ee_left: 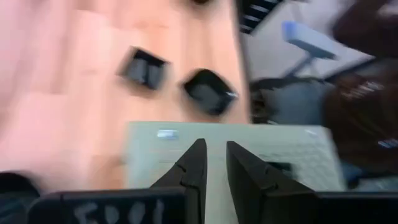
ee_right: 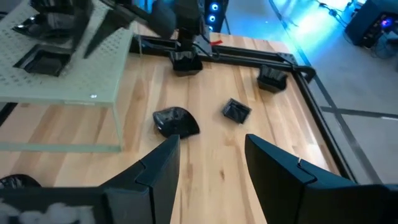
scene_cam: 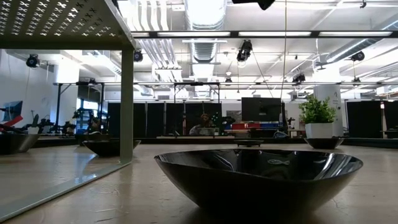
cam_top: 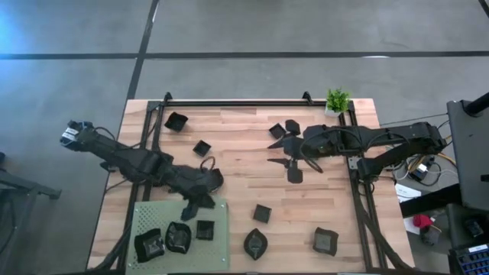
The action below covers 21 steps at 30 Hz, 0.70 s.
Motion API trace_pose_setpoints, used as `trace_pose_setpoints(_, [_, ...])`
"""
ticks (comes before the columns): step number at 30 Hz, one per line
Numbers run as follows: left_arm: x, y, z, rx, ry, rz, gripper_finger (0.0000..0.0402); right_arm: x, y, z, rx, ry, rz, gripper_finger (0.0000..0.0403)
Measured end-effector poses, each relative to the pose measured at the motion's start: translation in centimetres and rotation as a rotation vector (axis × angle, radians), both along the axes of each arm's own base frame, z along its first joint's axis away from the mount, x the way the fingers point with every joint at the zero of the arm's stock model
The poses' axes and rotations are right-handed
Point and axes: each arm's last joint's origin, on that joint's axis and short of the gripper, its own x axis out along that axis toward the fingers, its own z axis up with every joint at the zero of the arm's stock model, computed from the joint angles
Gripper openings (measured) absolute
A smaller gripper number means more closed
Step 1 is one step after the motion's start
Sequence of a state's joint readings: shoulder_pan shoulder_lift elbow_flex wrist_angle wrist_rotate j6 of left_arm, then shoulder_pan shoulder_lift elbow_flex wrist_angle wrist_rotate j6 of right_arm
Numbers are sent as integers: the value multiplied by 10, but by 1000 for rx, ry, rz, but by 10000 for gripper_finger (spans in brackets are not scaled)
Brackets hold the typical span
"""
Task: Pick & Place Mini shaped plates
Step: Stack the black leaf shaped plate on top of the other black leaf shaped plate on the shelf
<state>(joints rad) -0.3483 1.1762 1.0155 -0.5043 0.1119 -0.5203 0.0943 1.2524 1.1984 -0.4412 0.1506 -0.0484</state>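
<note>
The mini shaped plates are small black dishes scattered on the wooden table. Three (cam_top: pixel 178 237) sit on the light green perforated mat (cam_top: pixel 218 256). Others lie bare on the wood: two at the far left (cam_top: pixel 176 121), a single plate (cam_top: pixel 295 174) by my right gripper, and three toward the near edge (cam_top: pixel 255 243). My left gripper (cam_top: pixel 192 205) (ee_left: pixel 211 163) hovers over the mat's far edge (ee_left: pixel 280 140), open by a narrow gap and empty. My right gripper (cam_top: pixel 284 151) (ee_right: pixel 211 149) hangs partly open over bare wood, holding nothing.
The mat is a raised platform on a leg (scene_cam: pixel 127 106). A small green potted plant (cam_top: pixel 337 100) stands at the far right corner. A black frame rail (cam_top: pixel 237 102) runs along the far edge. In the low view one dish (scene_cam: pixel 258 180) fills the foreground.
</note>
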Motion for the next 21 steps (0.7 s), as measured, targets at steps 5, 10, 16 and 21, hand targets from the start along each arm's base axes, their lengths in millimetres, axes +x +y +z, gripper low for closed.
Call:
trace_pose_setpoints(5, [0,27,-6,98,79,178,53,-14,-3,10,1,-20,-10,178])
trace_pose_setpoints(10, [1,51,-13,156,142,321,53,-30,-5,20,9,-54,-11,178])
trace_pose_setpoints(16, [0,70,-22,221,236,430,53,-49,-7,31,39,-83,-24,178])
trace_pose_setpoints(21, [0,79,-34,309,328,504,53,-61,-8,33,54,-75,-28,178])
